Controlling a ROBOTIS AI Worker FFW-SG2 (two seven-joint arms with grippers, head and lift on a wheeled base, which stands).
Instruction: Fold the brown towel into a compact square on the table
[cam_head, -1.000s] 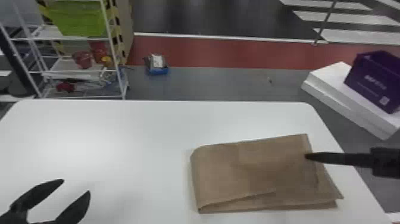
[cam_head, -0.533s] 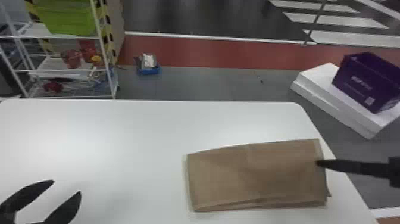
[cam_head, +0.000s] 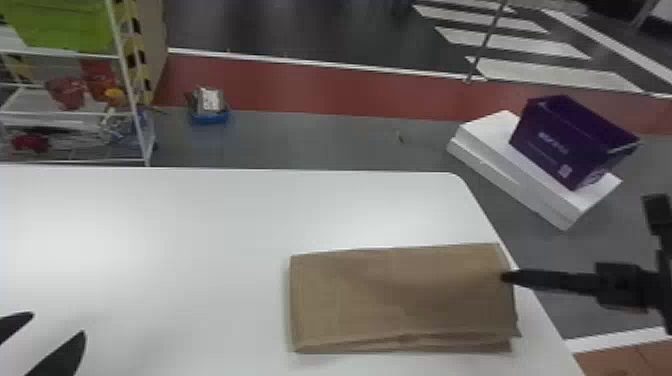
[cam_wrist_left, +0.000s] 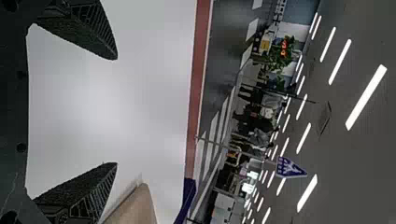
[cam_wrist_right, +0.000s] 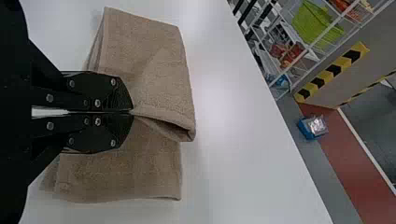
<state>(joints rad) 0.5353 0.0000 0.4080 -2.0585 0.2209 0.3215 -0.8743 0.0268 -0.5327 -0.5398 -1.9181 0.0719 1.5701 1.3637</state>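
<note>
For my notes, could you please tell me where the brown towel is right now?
In the head view, the brown towel lies folded on the right part of the white table, with the right gripper at its right end.

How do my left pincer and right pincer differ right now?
The left pincer stands open with nothing between its fingers, while the right pincer is shut on the brown towel. The left pincer is off to the towel's left; the right pincer is at its right end. Both have two black fingers.
</note>
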